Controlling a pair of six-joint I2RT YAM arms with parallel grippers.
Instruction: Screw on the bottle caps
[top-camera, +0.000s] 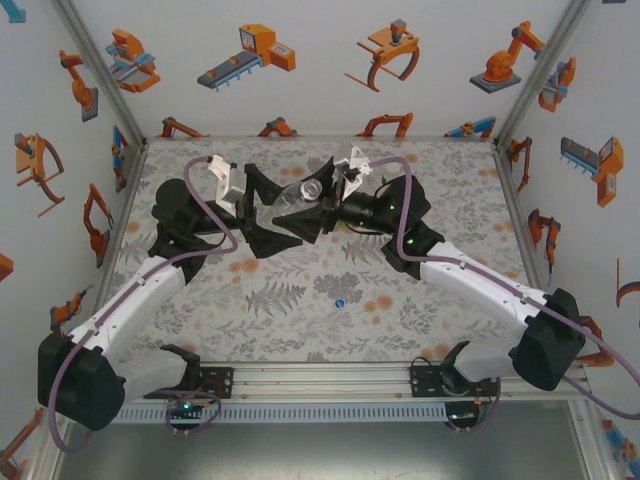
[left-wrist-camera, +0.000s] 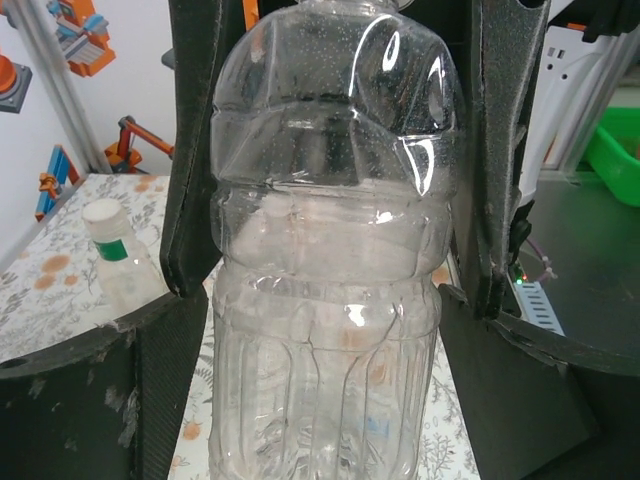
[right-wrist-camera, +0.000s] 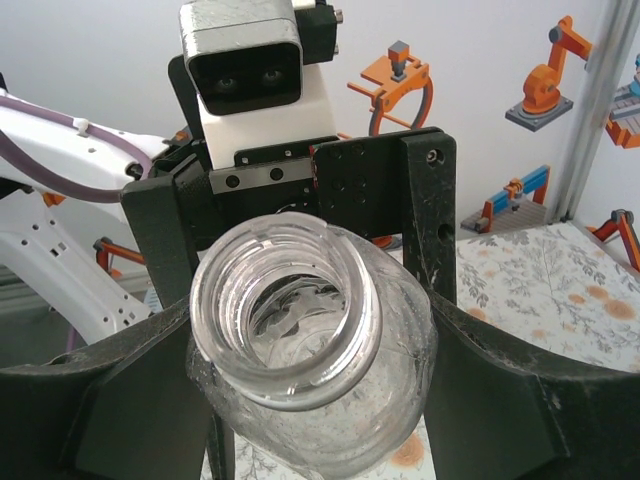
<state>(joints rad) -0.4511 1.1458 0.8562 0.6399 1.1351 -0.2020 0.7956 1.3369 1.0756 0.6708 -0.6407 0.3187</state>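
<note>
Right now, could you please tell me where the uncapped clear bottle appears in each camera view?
Top external: clear bottle at centre, toward the back.
Left wrist: bottle body down the middle, top to bottom.
Right wrist: bottle's open neck at lower centre, facing the camera.
Shared landmark: floral table cover.

I see the table (top-camera: 260, 330) under a grey leaf-and-flower print with orange spots. A small blue cap (top-camera: 340, 301) lies on it, front of centre. From the left wrist, a white-capped bottle (left-wrist-camera: 112, 255) stands there, apparently upright.
</note>
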